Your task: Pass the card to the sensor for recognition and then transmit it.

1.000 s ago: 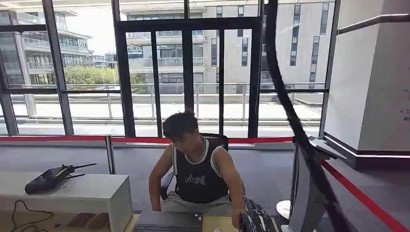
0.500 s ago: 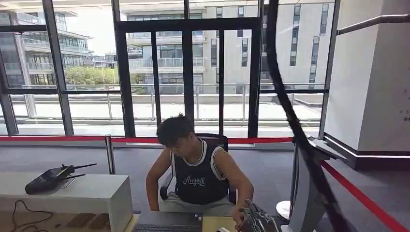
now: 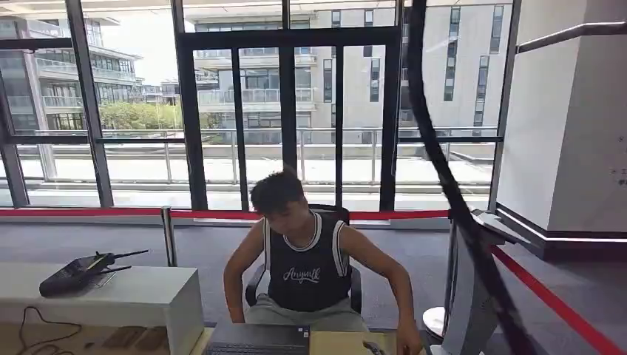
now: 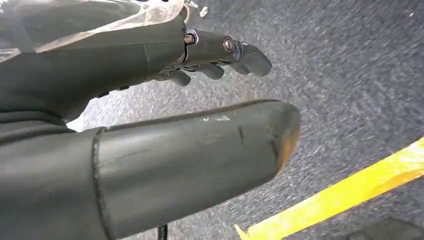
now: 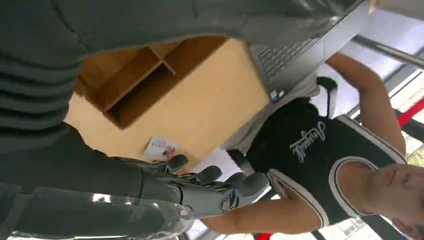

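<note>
The card [image 5: 160, 148], white with small print, lies flat on the light wooden tabletop [image 5: 215, 100], just beside the fingertips of the right hand [image 5: 200, 187]. That hand hovers over the tabletop with its fingers [image 5: 247, 184] stretched out and apart, holding nothing; whether a fingertip touches the card cannot be told. Also on the tabletop, past the card, an open wooden organiser [image 5: 135, 80] with compartments sits near the hand's wrist cover, and a grey laptop [image 5: 295, 55] lies farther along, its keyboard facing up.

A person in a black sleeveless jersey [image 3: 309, 270] sits on a dark chair [image 3: 347, 281] on the far side of the tabletop, leaning forward, one arm reaching down to the tabletop edge near the card's side. In the head view the laptop [image 3: 259, 340] shows just in front of the person.

The left hand [image 4: 200, 100] hangs over grey carpet [image 4: 350, 75] crossed by a yellow tape line [image 4: 340, 200]; its fingers [image 4: 240, 52] are extended and apart from the thumb, with nothing between them.

Left of the person stands a white cabinet [image 3: 133, 303] carrying a black radio handset [image 3: 78, 272].
</note>
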Robot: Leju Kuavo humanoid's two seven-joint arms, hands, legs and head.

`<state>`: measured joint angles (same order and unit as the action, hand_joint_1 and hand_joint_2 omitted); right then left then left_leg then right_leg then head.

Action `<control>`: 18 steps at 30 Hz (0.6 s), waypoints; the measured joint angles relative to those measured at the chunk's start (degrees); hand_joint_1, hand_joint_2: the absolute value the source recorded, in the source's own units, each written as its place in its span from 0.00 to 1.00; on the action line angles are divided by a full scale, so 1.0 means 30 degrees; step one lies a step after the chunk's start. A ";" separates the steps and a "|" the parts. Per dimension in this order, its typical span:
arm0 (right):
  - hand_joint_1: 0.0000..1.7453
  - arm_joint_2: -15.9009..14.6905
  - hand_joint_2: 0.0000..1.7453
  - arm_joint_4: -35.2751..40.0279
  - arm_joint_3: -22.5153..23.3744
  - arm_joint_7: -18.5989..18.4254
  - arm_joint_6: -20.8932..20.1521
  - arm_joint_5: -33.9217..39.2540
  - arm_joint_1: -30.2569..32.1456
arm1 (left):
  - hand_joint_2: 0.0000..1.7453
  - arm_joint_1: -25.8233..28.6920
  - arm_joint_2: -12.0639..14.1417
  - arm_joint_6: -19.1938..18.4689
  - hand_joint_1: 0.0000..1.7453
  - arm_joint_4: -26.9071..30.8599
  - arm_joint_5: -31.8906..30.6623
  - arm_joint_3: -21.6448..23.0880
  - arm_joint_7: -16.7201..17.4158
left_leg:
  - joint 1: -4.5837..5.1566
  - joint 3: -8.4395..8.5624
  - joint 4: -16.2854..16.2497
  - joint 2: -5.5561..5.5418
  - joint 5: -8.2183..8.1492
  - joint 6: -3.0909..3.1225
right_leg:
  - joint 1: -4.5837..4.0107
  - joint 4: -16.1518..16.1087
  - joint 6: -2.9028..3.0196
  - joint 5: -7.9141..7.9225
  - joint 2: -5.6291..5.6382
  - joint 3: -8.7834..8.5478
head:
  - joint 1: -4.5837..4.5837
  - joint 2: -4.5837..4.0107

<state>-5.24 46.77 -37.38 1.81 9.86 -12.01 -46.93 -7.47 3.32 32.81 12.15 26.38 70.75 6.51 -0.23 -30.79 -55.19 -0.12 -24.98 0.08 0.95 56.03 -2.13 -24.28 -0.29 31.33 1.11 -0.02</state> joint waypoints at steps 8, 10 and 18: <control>0.00 -0.1545 1.00 0.4358 0.0088 -0.0503 0.0539 0.0199 0.3285 | 0.00 0.0116 0.0087 0.0022 0.00 0.0000 0.0139 -0.0021 0.0036 | 0.0002 0.0004 0.0001 0.0009 -0.0001 -0.0001 | 0.0002 -0.0005 0.0001 0.0002 0.0003 -0.0002 | 0.0000 0.0000; 0.00 -0.1903 1.00 0.5213 0.0102 -0.0597 0.0685 0.0031 0.3925 | 0.00 0.0113 0.0102 0.0022 0.00 0.0000 0.0146 -0.0058 0.0080 | 0.0001 0.0007 0.0000 0.0004 -0.0001 -0.0001 | 0.0001 -0.0006 0.0000 0.0001 0.0002 -0.0012 | 0.0000 0.0000; 0.00 -0.2551 1.00 0.6801 0.0095 -0.0838 0.0881 -0.0982 0.5445 | 0.00 0.0110 0.0109 0.0058 0.00 0.0000 0.0212 -0.0263 0.0321 | 0.0000 0.0003 0.0005 0.0004 -0.0002 -0.0002 | 0.0000 -0.0003 0.0001 0.0001 0.0003 -0.0006 | 0.0007 0.0000</control>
<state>-12.90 67.17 -37.09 -0.70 12.50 -14.95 -30.60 -7.14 3.65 32.98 12.15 27.02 69.96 7.47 -0.23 -30.78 -55.17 -0.11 -24.99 0.08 0.95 56.02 -2.13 -24.28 -0.28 31.31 1.14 -0.02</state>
